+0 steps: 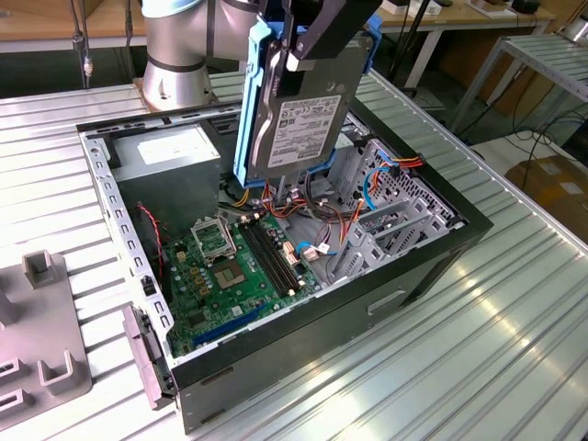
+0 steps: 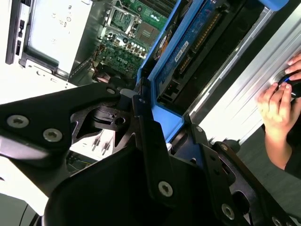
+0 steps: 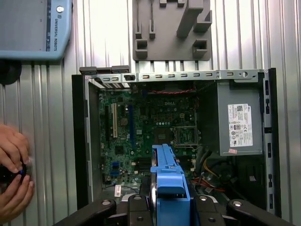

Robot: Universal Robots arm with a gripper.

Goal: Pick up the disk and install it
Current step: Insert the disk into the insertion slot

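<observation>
Nearest the wrist cameras, your hand (image 3: 170, 200) clamps one end of the disk (image 1: 299, 119), which hangs on edge above the open case (image 1: 432, 266), its label toward the exterior view. That end grip, by my reading, leaves the disk's lower end unobstructed. The case lies open side up on the worktop (image 1: 514, 340), probably so you can reach its inside from above. You have one hand, one disk with two blue rails (image 1: 246, 119), one case, one motherboard (image 1: 230, 266), one power supply (image 1: 170, 152), and one grey fixture plate (image 1: 37, 340) beside the case.
</observation>
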